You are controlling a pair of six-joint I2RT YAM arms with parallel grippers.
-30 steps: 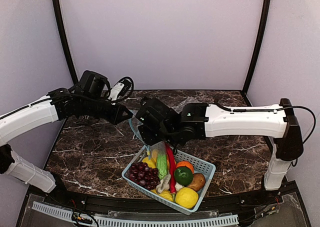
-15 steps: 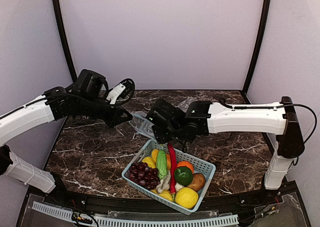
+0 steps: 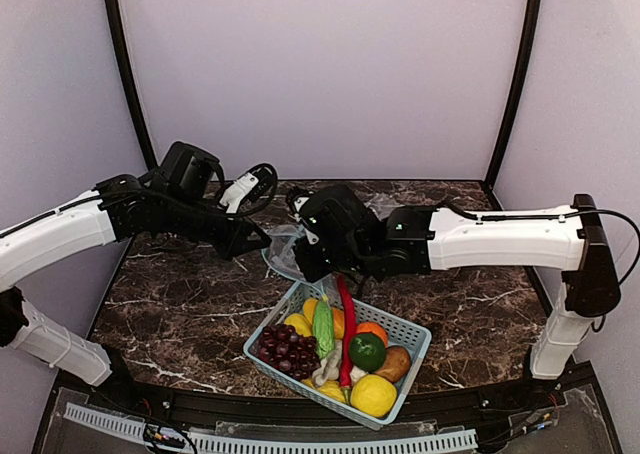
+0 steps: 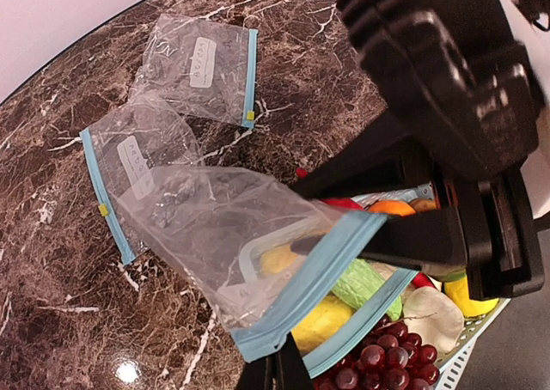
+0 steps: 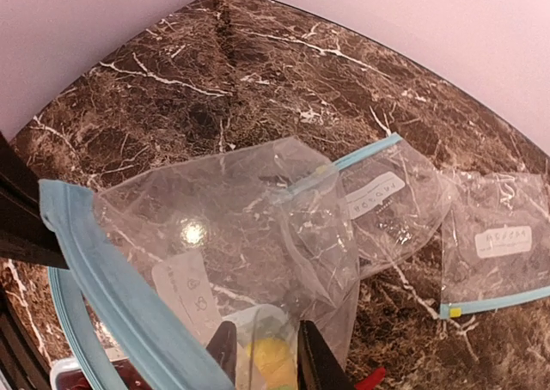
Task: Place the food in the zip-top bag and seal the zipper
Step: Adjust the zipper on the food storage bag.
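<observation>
Zip-top bag [image 4: 206, 227]: hanging in the air just above the basket [image 3: 405, 322], mouth turned toward it.
Left gripper [image 4: 271, 366]: pinching tight on the zipper [image 4: 301, 291] at one corner.
Right gripper [image 5: 268, 360]: fingers standing narrowly apart, straddling one wall of the bag's mouth.
Orange [image 3: 371, 328], avocado [image 3: 366, 352], gourd [image 3: 324, 326]: lying in the basket.

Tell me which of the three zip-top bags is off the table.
The zip-top bag pinched by the left gripper, held above the basket with its mouth open. The other two bags lie flat on the marble table.
</observation>
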